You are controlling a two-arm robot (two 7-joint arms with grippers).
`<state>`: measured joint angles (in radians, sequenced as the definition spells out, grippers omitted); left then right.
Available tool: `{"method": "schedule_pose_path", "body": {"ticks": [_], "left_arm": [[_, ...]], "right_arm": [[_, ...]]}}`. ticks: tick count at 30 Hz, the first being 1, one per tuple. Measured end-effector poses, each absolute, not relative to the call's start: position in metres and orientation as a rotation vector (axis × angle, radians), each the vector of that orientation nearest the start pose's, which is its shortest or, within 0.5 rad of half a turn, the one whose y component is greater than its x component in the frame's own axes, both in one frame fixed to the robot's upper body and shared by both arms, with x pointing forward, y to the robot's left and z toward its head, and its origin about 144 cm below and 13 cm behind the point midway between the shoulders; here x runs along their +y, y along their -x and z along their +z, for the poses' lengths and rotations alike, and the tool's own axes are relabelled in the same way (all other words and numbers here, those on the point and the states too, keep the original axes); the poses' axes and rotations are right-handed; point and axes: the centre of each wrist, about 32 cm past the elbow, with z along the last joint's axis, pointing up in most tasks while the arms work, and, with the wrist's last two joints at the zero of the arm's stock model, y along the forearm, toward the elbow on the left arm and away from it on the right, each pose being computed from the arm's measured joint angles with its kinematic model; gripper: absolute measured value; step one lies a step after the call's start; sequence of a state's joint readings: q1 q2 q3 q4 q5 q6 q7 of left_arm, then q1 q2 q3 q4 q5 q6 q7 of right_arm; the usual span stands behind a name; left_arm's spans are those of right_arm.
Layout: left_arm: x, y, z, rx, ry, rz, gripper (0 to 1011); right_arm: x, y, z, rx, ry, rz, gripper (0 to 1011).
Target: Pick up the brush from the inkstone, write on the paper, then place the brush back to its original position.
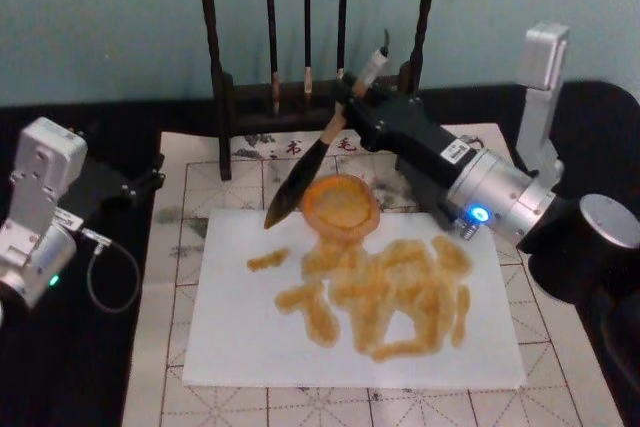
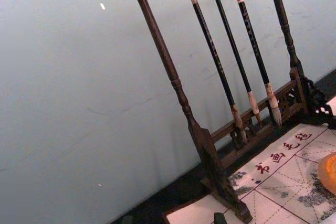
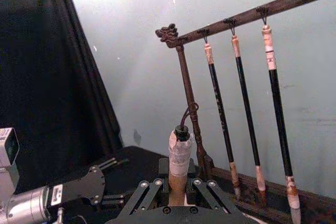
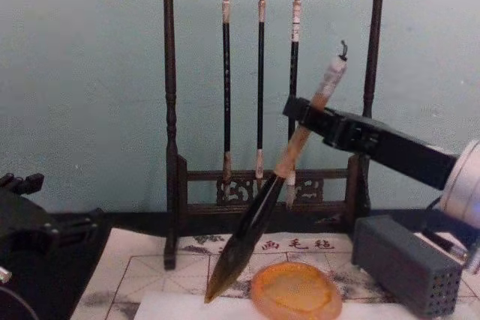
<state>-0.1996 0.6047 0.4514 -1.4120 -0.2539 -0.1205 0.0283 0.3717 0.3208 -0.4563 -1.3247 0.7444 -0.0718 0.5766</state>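
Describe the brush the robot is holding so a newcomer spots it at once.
Start at the tall wooden rack by the wall. Before it, the right gripper holds the brush slanted, tip down beside the orange inkstone. Unlike the three thin black brushes hanging there, it is thick and tan-handled.

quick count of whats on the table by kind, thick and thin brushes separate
thick brush, held in the right gripper: 1
thin hanging brushes: 3
brush rack: 1
inkstone: 1
white paper sheet: 1
grid mat: 1
grey block with holes: 1
total: 9
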Motion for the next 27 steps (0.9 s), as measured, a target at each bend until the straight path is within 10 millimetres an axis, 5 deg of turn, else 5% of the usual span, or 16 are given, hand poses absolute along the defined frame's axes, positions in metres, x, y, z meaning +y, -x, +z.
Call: {"method": "schedule_pose_path", "body": {"ticks": [27], "left_arm": [[0.310,-0.489,1.140,-0.285,-0.304,1.248,1001]], "right_arm": [[-0.196,-0.548,1.156,0.159,-0.224,-0.647,188]]}}
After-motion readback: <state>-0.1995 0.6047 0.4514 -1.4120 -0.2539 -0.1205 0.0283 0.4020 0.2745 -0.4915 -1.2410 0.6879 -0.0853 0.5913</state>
